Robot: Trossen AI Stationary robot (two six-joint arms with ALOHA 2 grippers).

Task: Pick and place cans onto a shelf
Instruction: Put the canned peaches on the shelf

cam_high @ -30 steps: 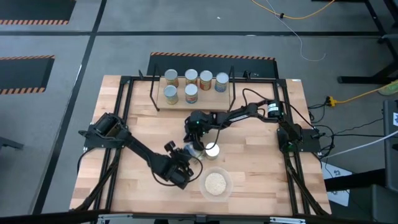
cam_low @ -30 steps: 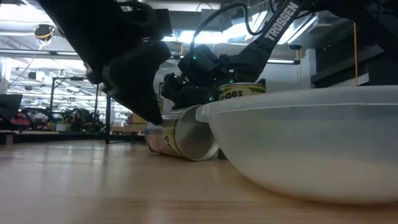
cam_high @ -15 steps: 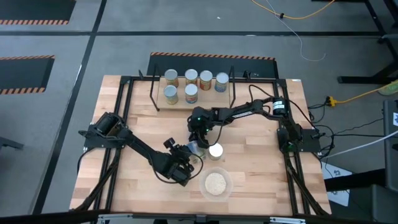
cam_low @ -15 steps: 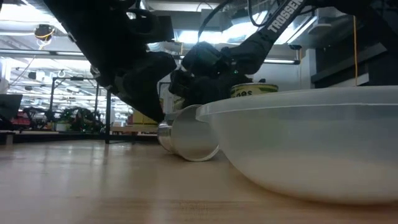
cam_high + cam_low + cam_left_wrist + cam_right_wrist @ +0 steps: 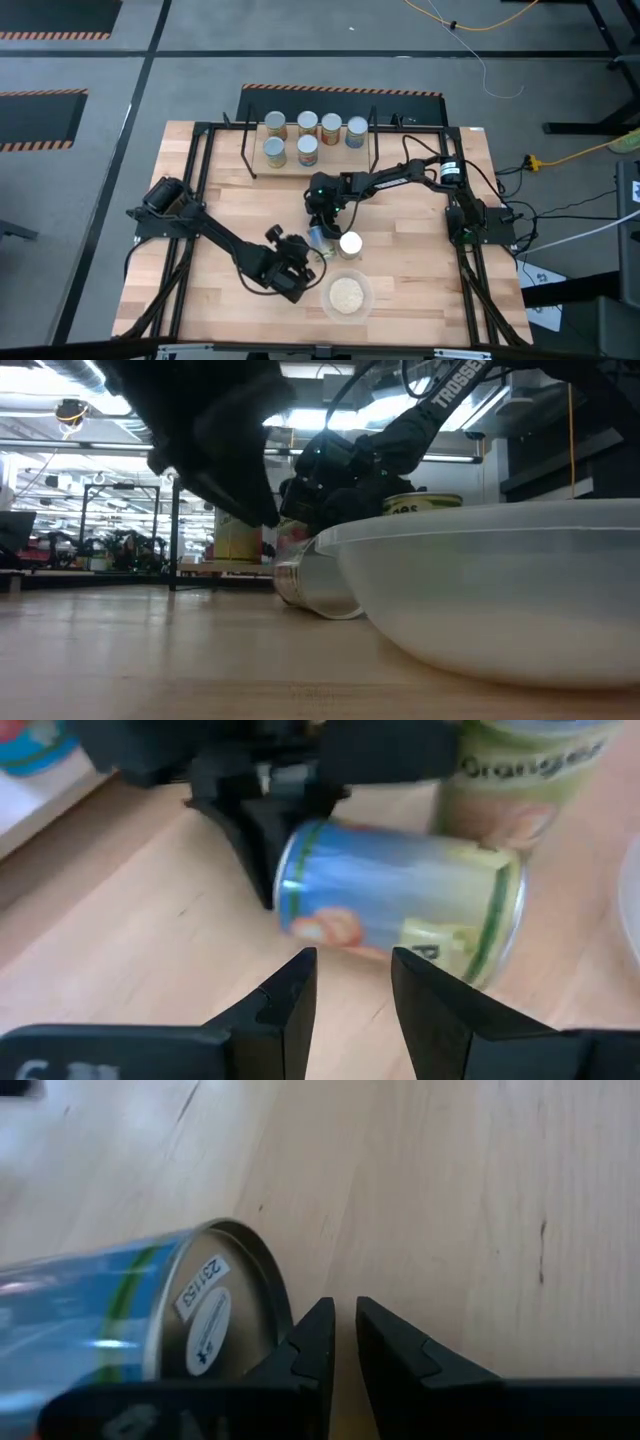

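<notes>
A blue-labelled can [image 5: 318,238] lies on its side on the table, next to an upright can [image 5: 349,243] labelled "Oranges" [image 5: 520,780]. My right gripper [image 5: 318,222] is nearly shut and low at the lying can's flat end [image 5: 215,1315]. My left gripper [image 5: 305,256] is a little open and empty. Its fingertips stand just short of the lying can's side [image 5: 400,905]. Six more cans [image 5: 306,125] stand upright on the light-wood shelf [image 5: 340,162] at the table's far edge. My right gripper leans the outer side of one finger [image 5: 312,1342] against the rim of the lying can's flat end [image 5: 268,1295]. The fingers slant down from the far side. The can rests on its side on the table.
A clear bowl of pale grains [image 5: 347,295] stands near the front edge, just in front of the two cans. It fills the right of the low view [image 5: 500,590]. Bare tabletop lies to the left and right of the arms.
My right gripper has moved a little toward the table's right, by the lying can. The can has turned and slid toward the table's right, closer to the upright can. My left gripper has drawn back a little from it.
</notes>
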